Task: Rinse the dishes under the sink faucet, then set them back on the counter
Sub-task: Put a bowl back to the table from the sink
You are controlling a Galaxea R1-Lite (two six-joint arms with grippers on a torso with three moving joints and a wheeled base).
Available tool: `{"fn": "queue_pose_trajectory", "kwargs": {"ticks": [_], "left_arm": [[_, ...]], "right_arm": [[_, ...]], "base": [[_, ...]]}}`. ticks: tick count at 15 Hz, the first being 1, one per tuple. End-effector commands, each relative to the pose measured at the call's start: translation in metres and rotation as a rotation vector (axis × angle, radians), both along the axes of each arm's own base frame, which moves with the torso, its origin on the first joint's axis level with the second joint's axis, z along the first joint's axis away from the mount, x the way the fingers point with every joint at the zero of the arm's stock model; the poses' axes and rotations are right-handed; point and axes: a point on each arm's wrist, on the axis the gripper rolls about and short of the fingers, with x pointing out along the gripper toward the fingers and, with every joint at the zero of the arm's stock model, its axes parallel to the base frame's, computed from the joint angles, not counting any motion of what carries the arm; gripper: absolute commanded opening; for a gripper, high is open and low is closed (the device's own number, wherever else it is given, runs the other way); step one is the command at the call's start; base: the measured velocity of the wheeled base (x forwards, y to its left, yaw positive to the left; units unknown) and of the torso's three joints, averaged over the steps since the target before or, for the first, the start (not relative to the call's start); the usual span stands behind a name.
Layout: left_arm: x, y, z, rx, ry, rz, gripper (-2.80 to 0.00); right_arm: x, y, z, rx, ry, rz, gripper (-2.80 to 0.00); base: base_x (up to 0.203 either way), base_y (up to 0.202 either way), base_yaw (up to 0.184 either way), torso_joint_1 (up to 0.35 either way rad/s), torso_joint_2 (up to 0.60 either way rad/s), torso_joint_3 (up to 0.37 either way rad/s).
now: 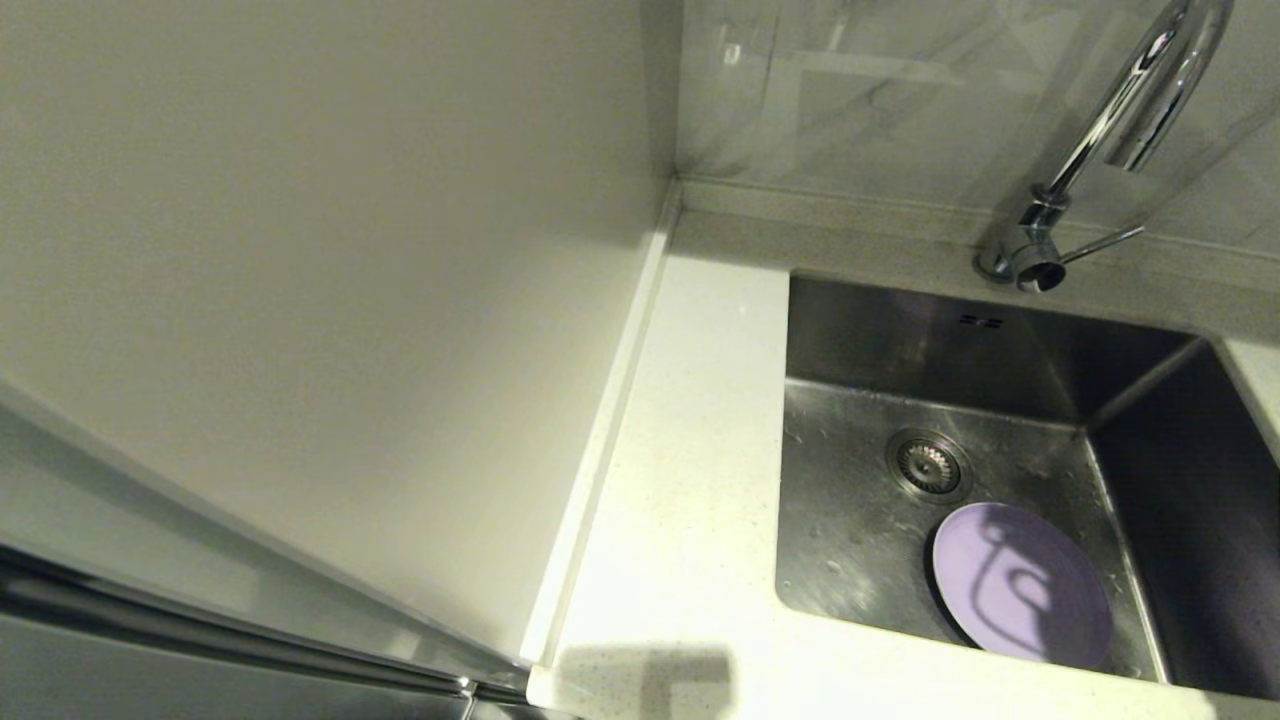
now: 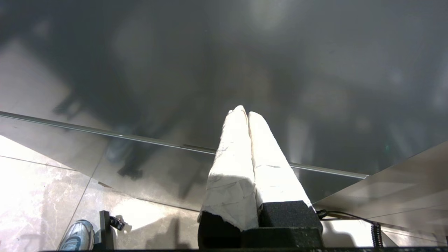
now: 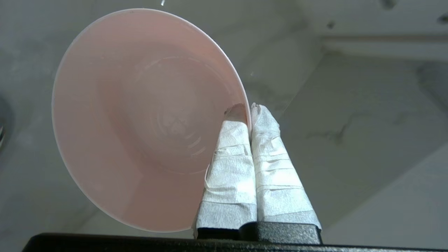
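Pinching the pink bowl (image 3: 147,119) by its rim, your right gripper (image 3: 249,106) w/ one finger inside, one outside, lilac plate (image 1: 1022,584) flat in sink (image 1: 850,540) near front wall, beside drain, left gripper (image 2: 245,112) parked, fingers pressed together.

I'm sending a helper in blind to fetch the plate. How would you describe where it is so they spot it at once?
Find the steel sink set into the white counter, below the chrome faucet. On the basin floor, just past the round drain strainer toward the near wall, lies the flat lilac plate. It is the only coloured thing in the basin.
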Motion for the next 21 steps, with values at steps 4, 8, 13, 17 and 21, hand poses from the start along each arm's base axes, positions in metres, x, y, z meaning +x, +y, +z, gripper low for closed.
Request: {"fn": "queue_pose_trajectory", "kwargs": {"ticks": [4,8,13,17,21], "left_arm": [[0.0,0.0,-0.001,0.0,0.002,0.0,-2.8],[0.0,0.0,-0.001,0.0,0.002,0.001,-2.8],[0.0,0.0,-0.001,0.0,0.002,0.001,-2.8],[0.0,0.0,-0.001,0.0,0.002,-0.001,-2.8],[0.0,0.0,-0.001,0.0,0.002,0.0,-2.8]], "right_arm": [[0.03,-0.013,-0.063,0.139,0.291,-0.006,-2.8],[0.022,-0.011,-0.001,0.089,0.071,-0.017,-2.8],[0.031,-0.055,-0.029,0.553,0.442,-0.148,-2.8],[0.013,-0.085,-0.044,1.108,0.538,-0.179,-2.8],[0.0,-0.104,-0.062,1.414,0.415,-0.185,-2.8]], "base": [[0.0,0.0,0.0,0.0,0.0,0.0],[0.0,0.0,0.0,0.0,0.0,0.0],[0.0,0.0,0.0,0.0,0.0,0.0],[0.0,0.0,0.0,0.0,0.0,0.0],[0.0,0.0,0.0,0.0,0.0,0.0]]}}
